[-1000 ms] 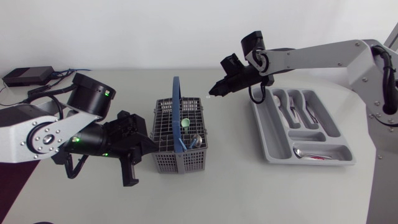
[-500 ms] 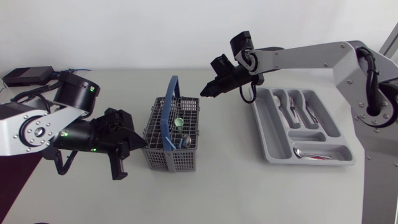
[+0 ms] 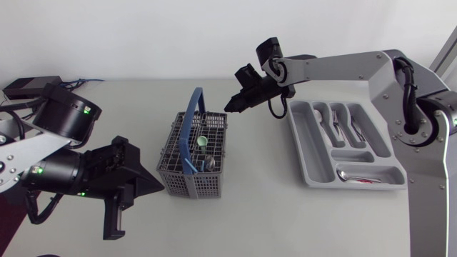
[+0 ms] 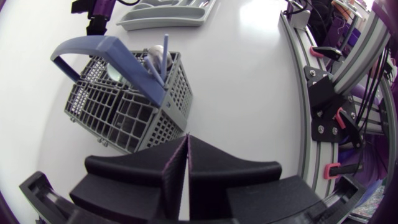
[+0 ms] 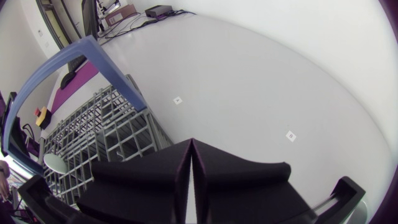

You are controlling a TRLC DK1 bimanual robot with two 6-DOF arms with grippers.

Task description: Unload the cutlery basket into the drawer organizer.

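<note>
The grey wire cutlery basket (image 3: 187,165) with a blue handle (image 3: 193,123) stands skewed at mid-table, with a few spoons (image 3: 203,141) upright in it. My left gripper (image 3: 158,185) is shut and empty, its tip at the basket's near left corner; in the left wrist view the gripper (image 4: 186,139) points at the basket (image 4: 118,109). My right gripper (image 3: 230,107) is shut and empty, hovering just beyond the basket's far right corner; in its own view the gripper (image 5: 190,143) sits beside the basket (image 5: 93,134). The grey drawer organizer (image 3: 307,146) on the right holds several pieces.
A black box (image 3: 32,87) with cables lies at the back left corner. My left arm's bulky links (image 3: 68,114) take up the front left. Bare table lies between the basket and the organizer (image 4: 166,14).
The basket has slid a little left and turned. My left gripper drew back toward the front left. My right gripper moved left, closer to the basket's far corner.
</note>
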